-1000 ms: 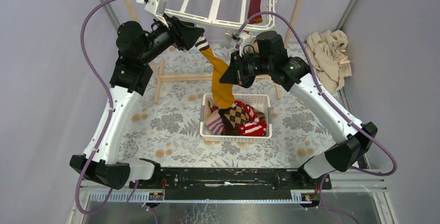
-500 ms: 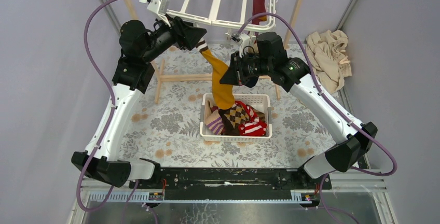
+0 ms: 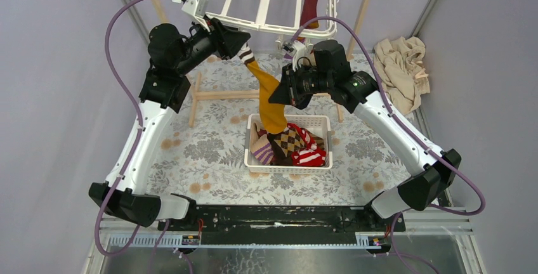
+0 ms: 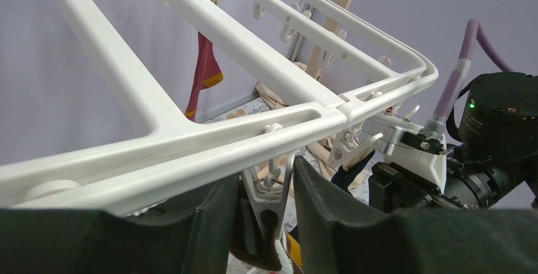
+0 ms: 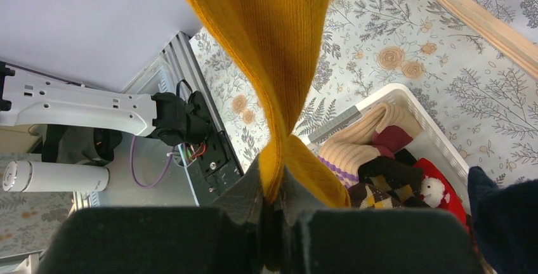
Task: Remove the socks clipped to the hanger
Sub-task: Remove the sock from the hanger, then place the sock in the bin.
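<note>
Left gripper (image 4: 267, 193): I squeeze a small white plastic clip (image 4: 271, 179) under the white plastic hanger frame (image 4: 254, 40).
Right gripper (image 5: 279, 209): I pinch the long mustard knitted sock (image 5: 266, 45).

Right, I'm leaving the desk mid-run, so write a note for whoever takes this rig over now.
Left claw: astride the white plastic clip under the near rail of the white plastic drying hanger; squeezing or not, cannot tell.
Right claw: shut on the long mustard sock, whose striped cuff is in that clip.
Done: several colourful socks lie in the white perforated basket.
To do: free the mustard sock, drop it in the basket; then the dark red sock clipped at the hanger's far side.
</note>
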You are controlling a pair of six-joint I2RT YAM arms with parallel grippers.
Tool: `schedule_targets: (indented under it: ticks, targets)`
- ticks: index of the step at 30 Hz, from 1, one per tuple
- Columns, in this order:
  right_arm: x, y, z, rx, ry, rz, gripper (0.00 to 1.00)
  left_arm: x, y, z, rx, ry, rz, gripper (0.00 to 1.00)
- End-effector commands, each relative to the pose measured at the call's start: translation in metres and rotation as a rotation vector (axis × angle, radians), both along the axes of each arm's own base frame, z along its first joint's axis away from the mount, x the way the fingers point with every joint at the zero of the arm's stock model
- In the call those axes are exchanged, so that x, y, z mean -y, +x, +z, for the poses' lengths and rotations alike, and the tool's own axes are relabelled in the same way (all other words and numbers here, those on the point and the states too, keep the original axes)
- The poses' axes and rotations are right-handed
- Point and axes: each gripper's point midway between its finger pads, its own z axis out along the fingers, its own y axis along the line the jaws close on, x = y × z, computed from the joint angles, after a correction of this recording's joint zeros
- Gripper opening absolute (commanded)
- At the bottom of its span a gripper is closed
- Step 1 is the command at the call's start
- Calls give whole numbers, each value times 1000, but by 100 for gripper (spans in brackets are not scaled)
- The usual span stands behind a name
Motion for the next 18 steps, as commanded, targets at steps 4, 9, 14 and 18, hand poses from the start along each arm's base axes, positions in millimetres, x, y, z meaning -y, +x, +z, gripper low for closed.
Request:
schedule_targets:
  ticks: [4, 9, 14, 18]
  targets:
    - [3, -7, 22, 55, 55, 21, 0, -1, 4, 9, 42, -11, -3, 31]
    - [4, -10, 19, 49, 52, 23, 0, -1, 9, 5, 7, 3, 6, 7]
    - [10, -17, 6, 26, 32, 14, 0, -3, 6, 8, 14, 1, 14, 12]
    - [19, -26, -16, -8, 1, 3, 0, -5, 2, 10, 10, -1, 22, 30]
